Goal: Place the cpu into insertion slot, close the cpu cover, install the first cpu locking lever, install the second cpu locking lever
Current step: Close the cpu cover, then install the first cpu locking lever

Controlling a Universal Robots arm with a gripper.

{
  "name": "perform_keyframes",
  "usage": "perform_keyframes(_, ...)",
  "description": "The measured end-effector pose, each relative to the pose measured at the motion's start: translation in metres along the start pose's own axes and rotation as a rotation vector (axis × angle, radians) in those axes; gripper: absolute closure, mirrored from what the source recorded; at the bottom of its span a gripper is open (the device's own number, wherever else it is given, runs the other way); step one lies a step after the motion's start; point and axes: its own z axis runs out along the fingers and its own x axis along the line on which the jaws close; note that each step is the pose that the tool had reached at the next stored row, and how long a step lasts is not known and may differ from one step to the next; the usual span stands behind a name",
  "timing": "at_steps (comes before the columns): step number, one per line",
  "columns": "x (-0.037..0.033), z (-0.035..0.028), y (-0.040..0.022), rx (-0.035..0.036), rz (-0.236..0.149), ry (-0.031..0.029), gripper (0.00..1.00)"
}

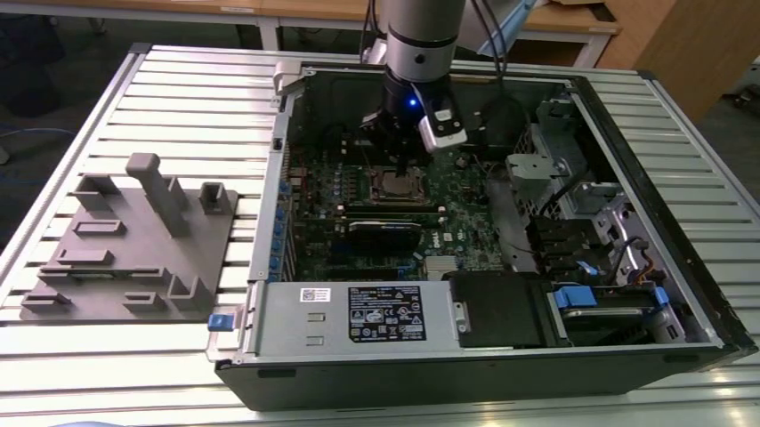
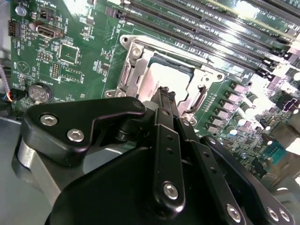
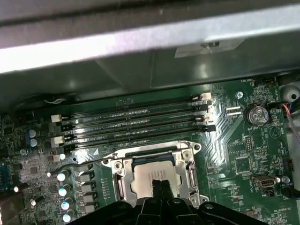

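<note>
Nearest you in the exterior view is the slatted metal counter (image 1: 178, 89). It carries an open computer case (image 1: 475, 374) lying on its side. Beside the case, toward the exterior view's left, is a grey moulded fixture block (image 1: 131, 249). Inside the case you see the green motherboard (image 1: 464, 209), and the arm (image 1: 418, 36) comes down into it from the far side. In the first wrist view, four long memory slots (image 3: 140, 122) run just beside the socket. The cpu cover (image 3: 123, 176) lies flat, framing the chip. The cpu (image 3: 140, 178) sits in the insertion slot (image 3: 152, 162), its dull silver top showing through the cover's cut-out. Your fingers (image 3: 153, 188) are pressed together with nothing between them, and their tips are directly over the cpu's top. You cannot tell from either wrist view whether they touch it. A coin battery (image 3: 257, 114) sits well apart on the board.
</note>
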Motion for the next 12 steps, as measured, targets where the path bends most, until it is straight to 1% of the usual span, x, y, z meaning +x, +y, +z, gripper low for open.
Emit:
perform_keyframes(9,0.0004,0.0005,-0.0008,0.0010,0.000,-0.0002,0.89)
perform_keyframes(12,0.0004,-0.0007,-0.0009,0.0012,0.000,-0.0001,0.89)
